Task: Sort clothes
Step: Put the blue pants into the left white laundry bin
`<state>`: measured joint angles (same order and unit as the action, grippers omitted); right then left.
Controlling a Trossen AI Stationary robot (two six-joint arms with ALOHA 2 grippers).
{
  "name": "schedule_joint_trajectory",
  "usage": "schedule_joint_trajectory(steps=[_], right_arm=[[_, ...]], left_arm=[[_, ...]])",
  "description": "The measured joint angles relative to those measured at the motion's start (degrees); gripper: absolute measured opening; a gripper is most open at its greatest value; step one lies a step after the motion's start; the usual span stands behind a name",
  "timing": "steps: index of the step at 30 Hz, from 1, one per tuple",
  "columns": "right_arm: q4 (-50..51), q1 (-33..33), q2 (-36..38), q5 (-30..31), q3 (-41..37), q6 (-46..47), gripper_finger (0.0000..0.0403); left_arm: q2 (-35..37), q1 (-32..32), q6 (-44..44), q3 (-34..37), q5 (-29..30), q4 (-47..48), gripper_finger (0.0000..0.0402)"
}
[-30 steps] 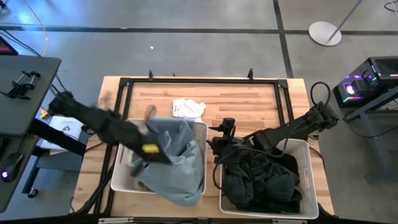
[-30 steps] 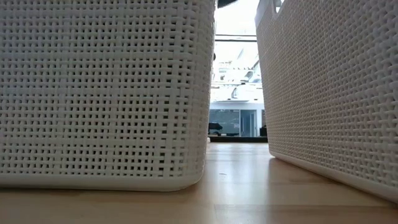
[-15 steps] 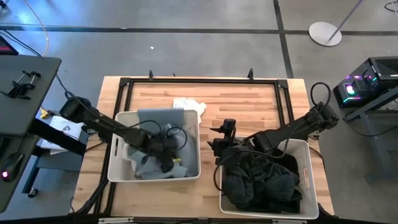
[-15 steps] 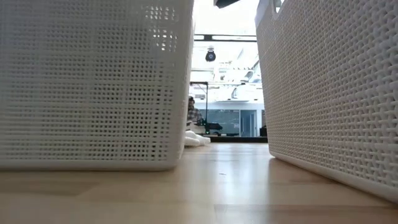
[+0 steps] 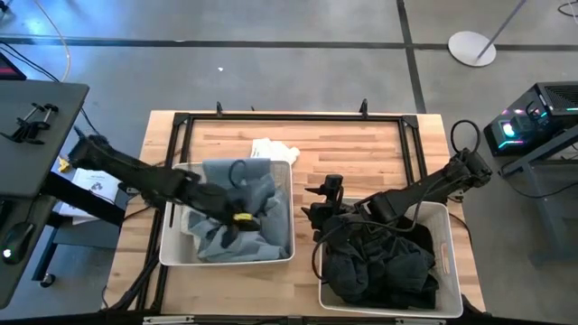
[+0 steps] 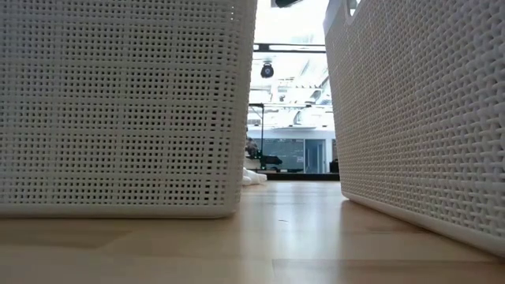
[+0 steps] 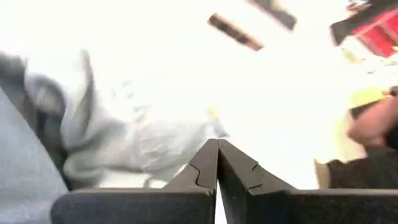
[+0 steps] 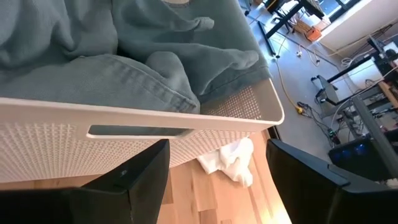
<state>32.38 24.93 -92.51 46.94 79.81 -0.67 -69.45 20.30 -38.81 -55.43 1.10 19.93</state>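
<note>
A blue-grey garment (image 5: 237,203) fills the left white basket (image 5: 172,244); it also shows in the right wrist view (image 8: 124,56), bunched against the basket's wall. My left gripper (image 5: 240,218) is above its folds, its fingers shut (image 7: 217,144) with nothing between them. A white garment (image 5: 272,151) lies on the table behind that basket. Black and charcoal clothes (image 5: 379,262) fill the right white basket (image 5: 447,271). My right gripper (image 5: 323,206) is open and empty between the two baskets, at the right basket's far left corner. My left gripper moves above the blue-grey garment in the left basket. Its shut fingertips (image 7: 211,155) show bare, with pale cloth (image 7: 124,137) beyond them. I cannot tell whether it touches the cloth.
The table has a dark metal frame (image 5: 289,117) along its far and side edges. Bare wood (image 5: 352,144) lies behind the baskets. In the low view the two basket walls (image 6: 118,102) (image 6: 418,110) stand close, with a narrow strip of table between them.
The blue-grey garment hung over the left basket's near right corner; now it lies inside the basket. My left gripper has gone down with it. The left basket has slid a little toward the table's far edge.
</note>
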Motion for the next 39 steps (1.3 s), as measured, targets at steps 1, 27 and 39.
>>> schedule_joint_trajectory(steps=[1,27,39], right_arm=[[0.1,0.0,0.0,0.0,0.0,0.4,0.0259],[1.9,0.2,0.0,0.0,0.0,2.3,0.0259],[1.7,0.2,0.0,0.0,0.0,2.2,0.0259]], left_arm=[[1.4,0.3,1.3,-0.7,0.1,0.1,0.0000],[16.6,6.0,-43.9,-3.0,25.4,64.8,0.0147],[17.0,3.3,-34.8,7.1,35.1,52.5,0.0238]])
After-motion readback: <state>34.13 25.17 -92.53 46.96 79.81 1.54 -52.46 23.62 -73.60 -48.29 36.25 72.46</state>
